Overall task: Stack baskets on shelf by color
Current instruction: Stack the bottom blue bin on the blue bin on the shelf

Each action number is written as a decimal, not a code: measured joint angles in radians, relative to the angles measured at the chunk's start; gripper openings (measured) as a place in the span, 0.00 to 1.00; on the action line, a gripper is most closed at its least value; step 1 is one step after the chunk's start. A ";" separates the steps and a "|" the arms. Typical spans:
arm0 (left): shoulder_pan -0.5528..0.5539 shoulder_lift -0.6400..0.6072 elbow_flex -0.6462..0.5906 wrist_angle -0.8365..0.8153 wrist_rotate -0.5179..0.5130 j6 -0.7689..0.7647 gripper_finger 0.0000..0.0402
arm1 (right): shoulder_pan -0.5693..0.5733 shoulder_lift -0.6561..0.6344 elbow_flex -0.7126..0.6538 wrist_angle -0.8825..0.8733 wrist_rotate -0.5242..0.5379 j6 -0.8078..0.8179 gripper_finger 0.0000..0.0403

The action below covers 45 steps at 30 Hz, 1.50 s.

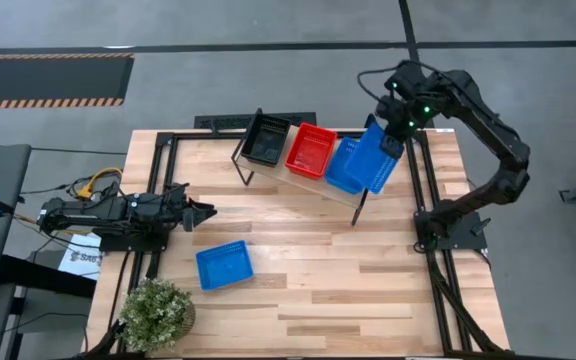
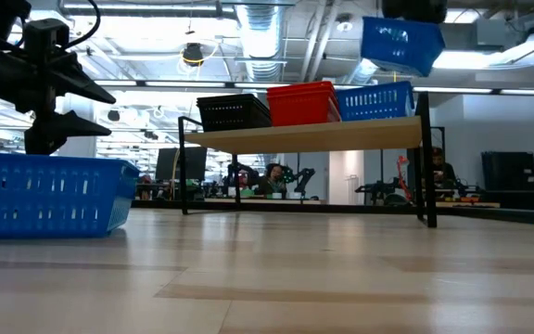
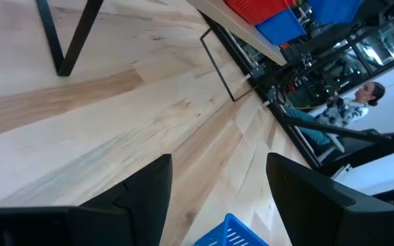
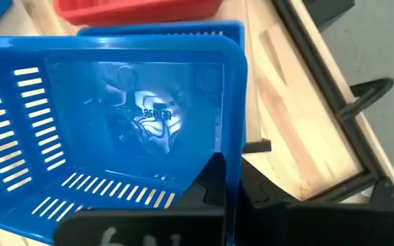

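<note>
The shelf stands at the table's far side and bears black baskets, red baskets and a blue basket, left to right. My right gripper is shut on another blue basket, held tilted above the shelf's right end; in the low view this basket hangs high over the shelf's blue basket. A third blue basket rests on its bottom on the table at the near left. My left gripper is open and empty, beyond that basket. My right gripper holds the blue basket by one side wall, at its rim. One finger is inside the basket and the other outside. The basket is lifted clear and tilted steeply, over the blue basket on the shelf.
A small potted plant stands at the table's near left corner. Black frame rails run along the table's right side. Bare wood lies between the shelf and the near edge. A person shows in the room beyond.
</note>
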 joint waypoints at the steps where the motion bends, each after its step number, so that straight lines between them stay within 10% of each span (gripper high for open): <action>1: 0.000 0.000 0.000 0.000 -0.001 0.000 0.56 | 0.000 -0.008 -0.015 0.000 0.001 0.002 0.03; 45: 0.000 0.000 0.000 0.001 -0.018 -0.027 0.56 | -0.028 0.253 0.004 0.010 -0.041 -0.152 0.18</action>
